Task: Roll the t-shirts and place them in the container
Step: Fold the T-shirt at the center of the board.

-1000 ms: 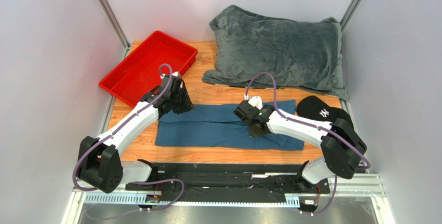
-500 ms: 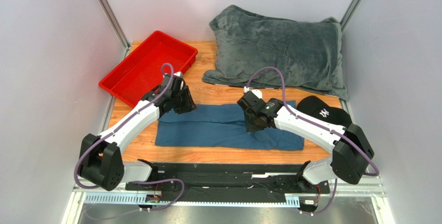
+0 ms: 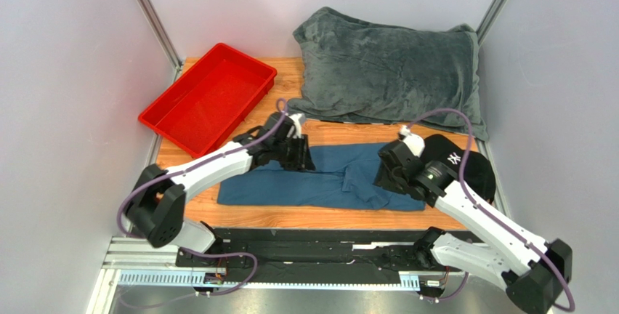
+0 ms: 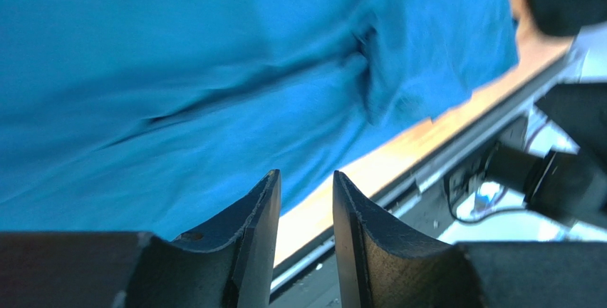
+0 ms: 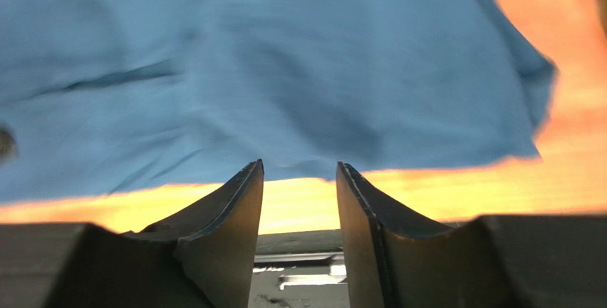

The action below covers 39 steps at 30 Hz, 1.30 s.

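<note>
Teal-blue cotton t-shirt (image 3: 327, 183) flat lengthwise on wooden tabletop (image 3: 320, 218), bare strips along near and far edges, black cap (image 3: 476, 172) crowding right end; left jaws and right jaws parted, empty, over cloth.

Your white arms have black joints: left arm (image 3: 209, 168) lower left, right arm (image 3: 476, 211) lower right. Purple cables (image 3: 443, 113) loop along both; left gripper (image 4: 305, 177) black, curved.
</note>
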Available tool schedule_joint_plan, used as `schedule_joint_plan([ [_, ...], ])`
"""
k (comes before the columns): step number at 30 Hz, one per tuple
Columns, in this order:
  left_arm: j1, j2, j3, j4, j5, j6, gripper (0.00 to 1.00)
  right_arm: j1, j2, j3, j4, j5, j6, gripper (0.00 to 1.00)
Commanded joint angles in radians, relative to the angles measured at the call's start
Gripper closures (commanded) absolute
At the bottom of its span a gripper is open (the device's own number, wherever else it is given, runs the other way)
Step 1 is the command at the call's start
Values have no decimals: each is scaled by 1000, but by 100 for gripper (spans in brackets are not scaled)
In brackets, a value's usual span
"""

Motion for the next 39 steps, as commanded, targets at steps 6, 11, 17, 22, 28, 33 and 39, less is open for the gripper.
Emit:
schedule_joint_plan([
  [6, -183, 204, 110, 136, 63, -24, 59, -60, -233, -231, -98, 55, 390, 50],
  [11, -246, 271, 151, 149, 56, -37, 59, -60, -286, -307, -43, 43, 447, 49],
  [17, -268, 320, 180, 154, 30, -49, 60, -60, -288, -363, 31, 40, 487, 51],
  [22, -280, 366, 200, 143, 1, -47, 60, -60, -317, -410, 92, 38, 516, 54],
  [28, -286, 395, 219, 159, -4, -61, 60, -60, -326, -421, 117, 47, 520, 56],
  [33, -291, 411, 228, 172, -4, -75, 63, -60, -323, -430, 135, 53, 530, 58],
  [39, -294, 411, 236, 168, -3, -80, 71, -62, -320, -447, 152, 47, 543, 59],
])
